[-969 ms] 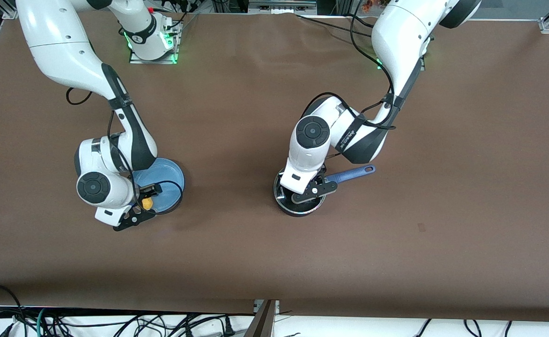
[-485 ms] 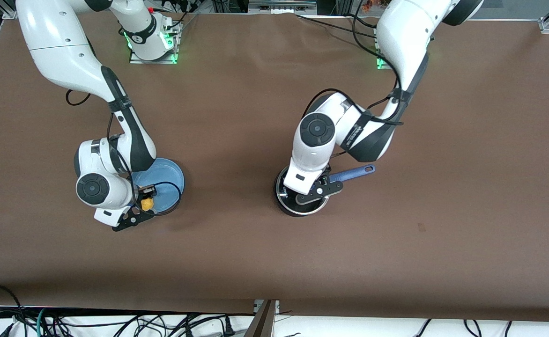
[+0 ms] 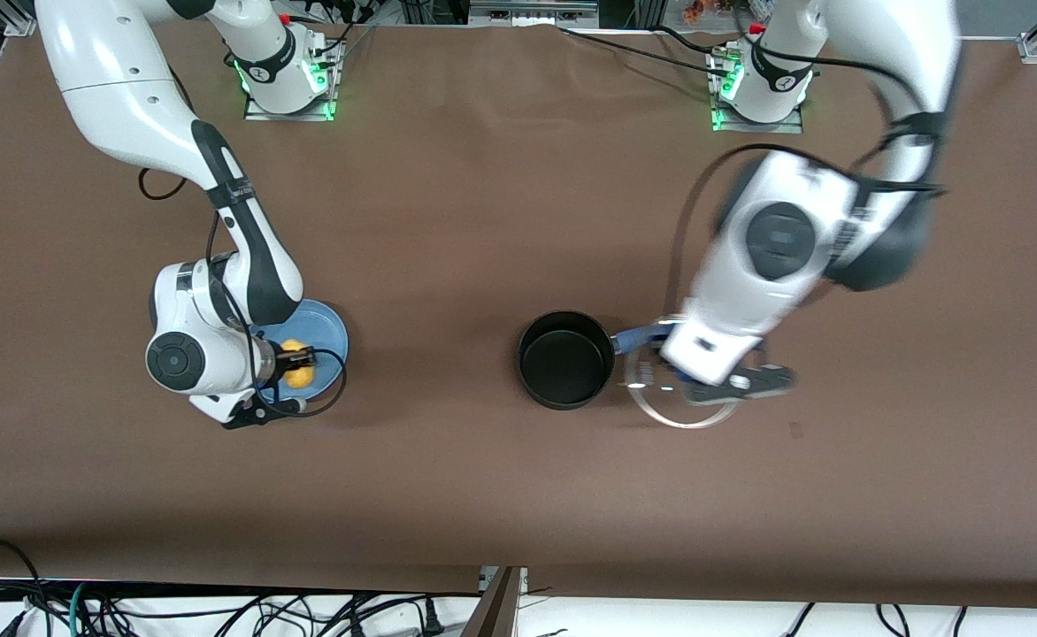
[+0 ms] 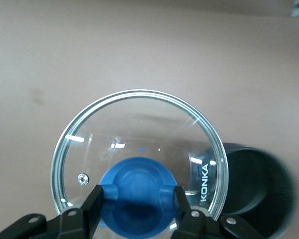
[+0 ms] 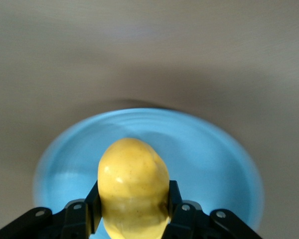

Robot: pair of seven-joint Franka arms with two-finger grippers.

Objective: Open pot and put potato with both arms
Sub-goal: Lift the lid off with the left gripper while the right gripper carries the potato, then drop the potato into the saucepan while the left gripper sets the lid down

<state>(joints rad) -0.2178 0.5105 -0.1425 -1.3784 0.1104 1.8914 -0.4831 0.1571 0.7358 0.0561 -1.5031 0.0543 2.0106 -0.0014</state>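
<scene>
Pot [image 3: 564, 359] black w/ blue handle [image 3: 638, 336]; lid [image 4: 139, 159] clear glass, steel rim, blue knob [image 4: 138, 191]. Potato [image 5: 133, 186] yellow. Plate [image 5: 209, 164] light blue. Desk [image 3: 483, 221] brown. Both claws black.

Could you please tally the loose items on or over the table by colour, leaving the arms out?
Black: 1, the pot.
Clear glass with blue knob: 1, the lid.
Light blue: 1, the plate.
Yellow: 1, the potato.
Total: 4.

The pot [image 3: 566, 359] stands open mid-table. The lid [image 4: 139, 162], clamped in the left gripper [image 4: 137, 205], hangs beside the pot. The potato [image 5: 133, 181], clamped in the right gripper [image 5: 133, 215], hangs over the plate [image 5: 214, 164].
</scene>
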